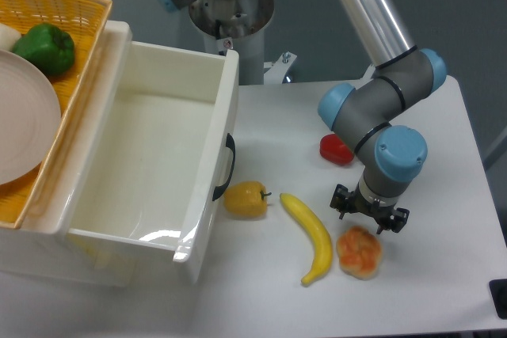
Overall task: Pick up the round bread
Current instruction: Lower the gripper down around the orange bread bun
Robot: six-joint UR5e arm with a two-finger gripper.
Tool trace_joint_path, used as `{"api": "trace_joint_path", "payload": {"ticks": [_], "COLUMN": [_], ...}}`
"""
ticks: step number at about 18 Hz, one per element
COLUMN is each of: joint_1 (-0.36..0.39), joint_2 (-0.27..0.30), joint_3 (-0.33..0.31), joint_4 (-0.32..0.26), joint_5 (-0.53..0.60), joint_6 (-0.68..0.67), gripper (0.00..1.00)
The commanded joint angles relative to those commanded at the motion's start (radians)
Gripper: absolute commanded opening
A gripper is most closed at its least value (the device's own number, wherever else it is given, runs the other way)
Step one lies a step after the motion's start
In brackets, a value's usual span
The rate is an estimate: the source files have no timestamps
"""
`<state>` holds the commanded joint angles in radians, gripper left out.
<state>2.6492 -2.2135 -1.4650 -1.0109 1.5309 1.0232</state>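
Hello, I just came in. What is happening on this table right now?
A robot arm holds its gripper just above the round bread at the table's front right. Nothing is lifted yet; the bread lies on the table beside a banana. The fingers are open. A yellow fruit lies by the open white drawer, and a red pepper sits behind the arm.

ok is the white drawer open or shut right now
Open. The white drawer is pulled out, its bare inside visible from above, with the black handle facing the yellow fruit.

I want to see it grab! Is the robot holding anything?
Nothing yet. Its hand hovers just above the round bread, which lies on the table.
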Motion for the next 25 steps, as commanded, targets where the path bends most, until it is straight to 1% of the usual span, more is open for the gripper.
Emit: {"api": "trace_joint_path", "payload": {"ticks": [4, 5, 7, 9, 11, 12, 13, 14, 22, 23, 24, 25], "joint_1": [-0.009, -0.011, -0.012, -0.012, -0.012, -0.012, -0.012, -0.012, -0.012, -0.011, -0.011, -0.011], "joint_2": [-0.014, -0.014, -0.009, -0.008, 0.003, 0.008, 0.012, 0.015, 0.032, 0.032, 0.032, 0.031], "joint_3": [0.006, 0.009, 0.006, 0.002, 0.000, 0.000, 0.000, -0.001, -0.005, -0.005, 0.000, 0.003], "joint_4": [0.002, 0.000, 0.000, -0.002, -0.002, -0.003, -0.003, -0.005, -0.009, -0.008, -0.006, -0.005], "joint_5": [0.002, 0.002, 0.000, 0.000, 0.000, 0.000, 0.000, 0.000, -0.006, -0.008, -0.009, -0.009], "joint_6": [-0.002, -0.005, -0.009, -0.009, -0.006, -0.005, -0.008, -0.008, -0.009, -0.009, -0.011, -0.011], "gripper": [0.81, 0.78, 0.68, 0.50, 0.24, 0.14, 0.04, 0.00, 0.00, 0.14, 0.46, 0.57]}}
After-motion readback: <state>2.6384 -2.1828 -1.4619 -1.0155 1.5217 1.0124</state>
